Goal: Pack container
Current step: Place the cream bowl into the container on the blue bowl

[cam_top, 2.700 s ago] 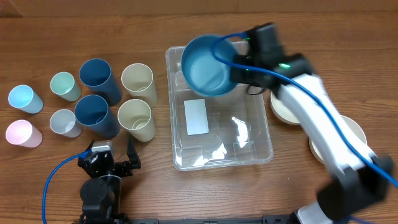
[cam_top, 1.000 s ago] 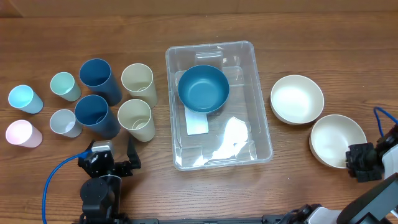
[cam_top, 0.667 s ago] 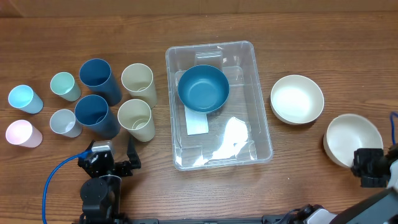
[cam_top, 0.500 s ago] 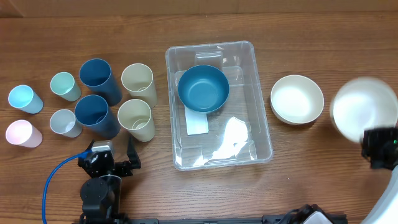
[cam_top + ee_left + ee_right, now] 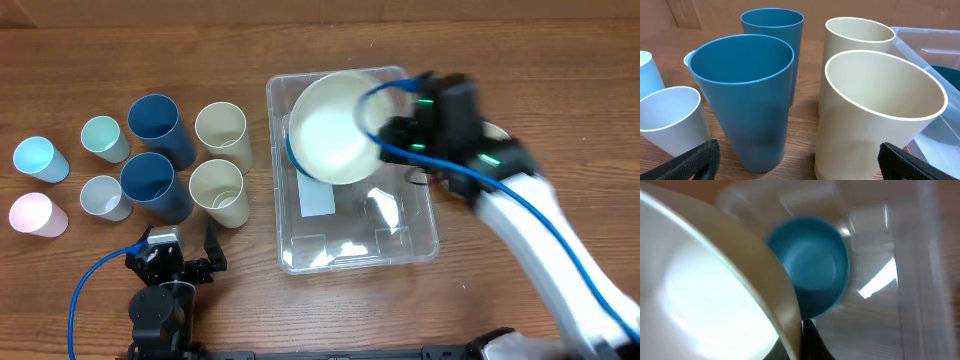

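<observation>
The clear container (image 5: 400, 240) with a white label on its bottom stands at the table's middle. A blue bowl (image 5: 812, 272) sits inside it at the far end; in the overhead view only a sliver of the blue bowl (image 5: 290, 152) shows. My right gripper (image 5: 385, 130) is shut on the rim of a white bowl (image 5: 335, 125) and holds it above the blue bowl, over the container. In the right wrist view the white bowl (image 5: 705, 295) fills the left side, with my right gripper (image 5: 802, 340) pinching its rim. My left gripper (image 5: 185, 262) is open and empty near the front edge.
Several cups stand left of the container: two dark blue (image 5: 158, 125), two cream (image 5: 222, 132), and small pale ones (image 5: 38, 158). In the left wrist view the cream cups (image 5: 880, 110) and blue cups (image 5: 742, 85) stand right before my left gripper (image 5: 797, 162).
My right gripper took hold of a white bowl at the table's right side and carried it left, over the container and above the blue bowl. The left arm has not moved.
</observation>
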